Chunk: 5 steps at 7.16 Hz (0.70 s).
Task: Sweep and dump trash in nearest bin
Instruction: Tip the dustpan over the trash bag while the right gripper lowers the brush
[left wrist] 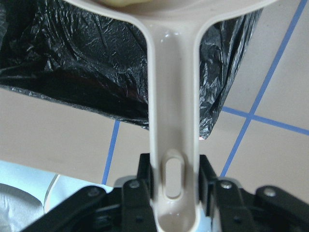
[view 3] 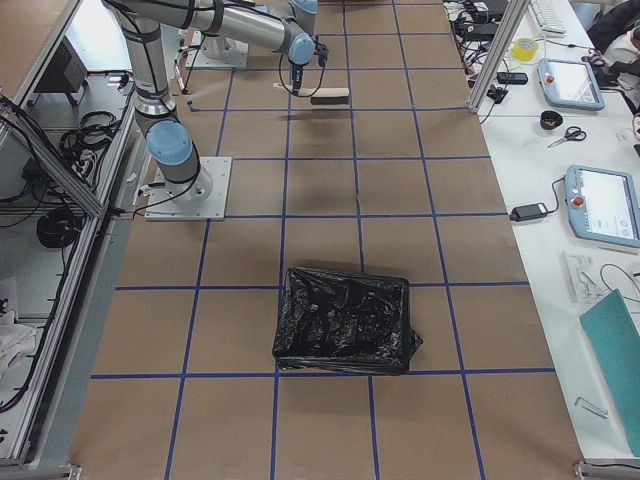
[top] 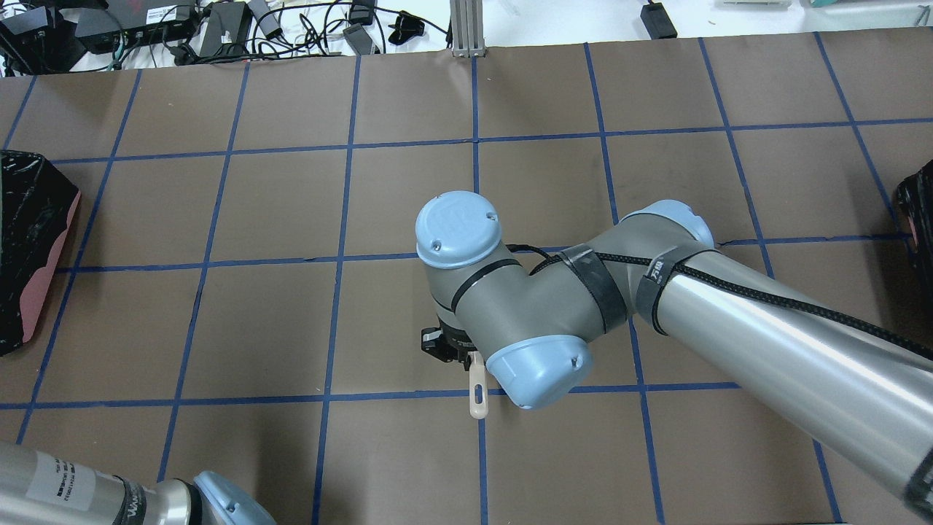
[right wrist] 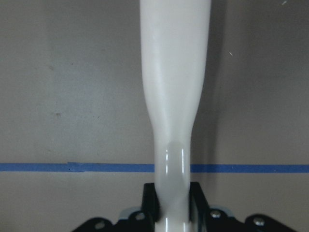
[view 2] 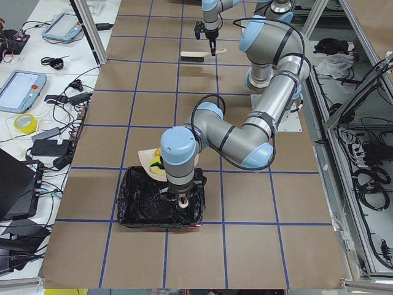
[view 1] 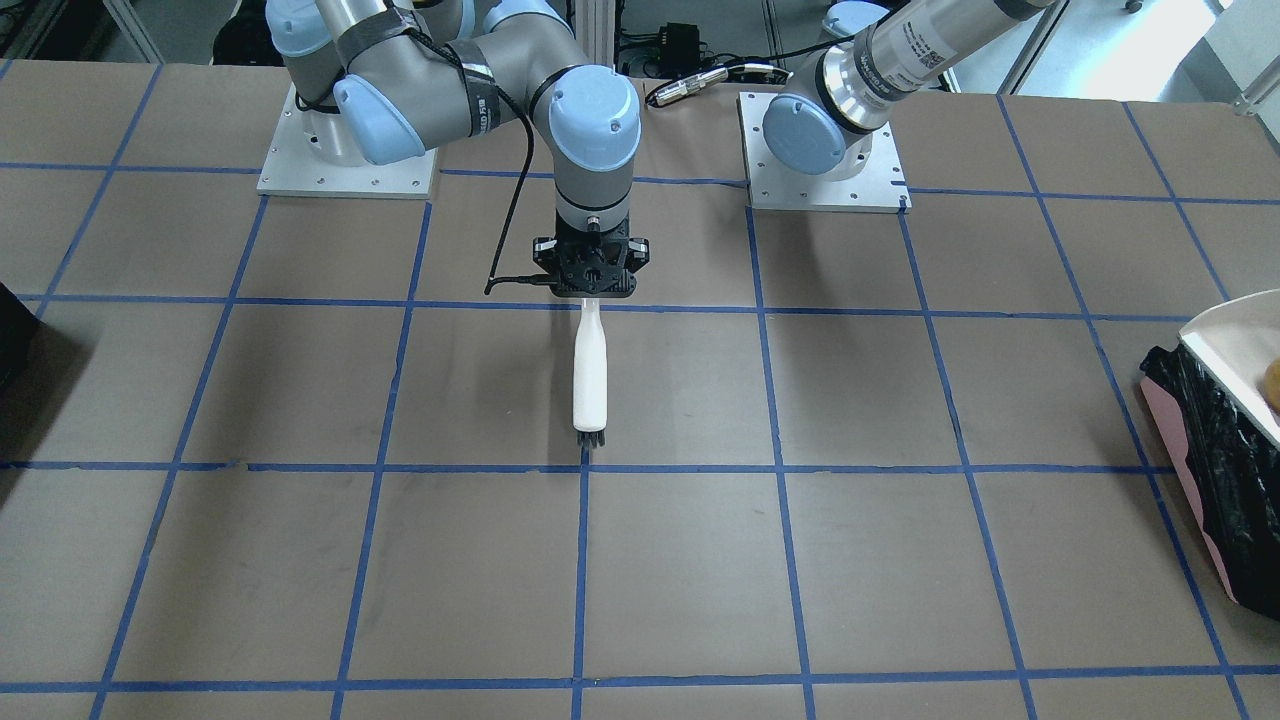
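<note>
My left gripper (left wrist: 174, 176) is shut on the handle of a cream dustpan (left wrist: 171, 96) and holds it over the pink-sided bin (view 1: 1180, 470) lined with a black bag (left wrist: 72, 63). In the exterior left view the dustpan (view 2: 146, 161) sits above the bin's far rim, with yellow and green trash (view 2: 158, 165) in it. An orange lump (view 1: 1273, 385) shows in the pan at the front view's right edge. My right gripper (view 1: 590, 292) is shut on a white brush (view 1: 590, 375) and holds it level above the table's middle.
A second bin with a black bag (view 3: 345, 320) stands toward the robot's right end of the table; it also shows in the overhead view (top: 920, 211). Blue tape lines grid the brown table (view 1: 700, 560). Both arm bases (view 1: 820, 150) are bolted at the robot's edge.
</note>
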### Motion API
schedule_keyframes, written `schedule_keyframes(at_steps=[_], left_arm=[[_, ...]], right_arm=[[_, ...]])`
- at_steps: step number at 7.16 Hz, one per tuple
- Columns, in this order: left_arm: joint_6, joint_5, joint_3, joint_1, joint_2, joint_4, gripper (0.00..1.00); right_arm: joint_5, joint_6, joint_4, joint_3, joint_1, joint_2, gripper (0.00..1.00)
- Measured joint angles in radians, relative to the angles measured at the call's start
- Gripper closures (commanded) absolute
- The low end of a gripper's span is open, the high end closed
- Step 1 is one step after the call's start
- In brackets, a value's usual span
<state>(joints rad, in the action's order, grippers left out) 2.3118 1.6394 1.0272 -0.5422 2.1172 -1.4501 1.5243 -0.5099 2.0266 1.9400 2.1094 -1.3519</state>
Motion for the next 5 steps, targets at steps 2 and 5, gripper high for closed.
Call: schedule_keyframes(at_steps=[2, 5], left_arm=[[0.006, 0.001, -0.088, 0.024, 0.064, 0.009, 1.0], [0.008, -0.003, -0.149, 0.03, 0.139, 0.141, 1.0]], right_arm=[[0.022, 0.002, 0.019, 0.028, 0.004, 0.006, 1.0], [0.022, 0.001, 0.038, 0.035, 0.004, 0.008, 1.0]])
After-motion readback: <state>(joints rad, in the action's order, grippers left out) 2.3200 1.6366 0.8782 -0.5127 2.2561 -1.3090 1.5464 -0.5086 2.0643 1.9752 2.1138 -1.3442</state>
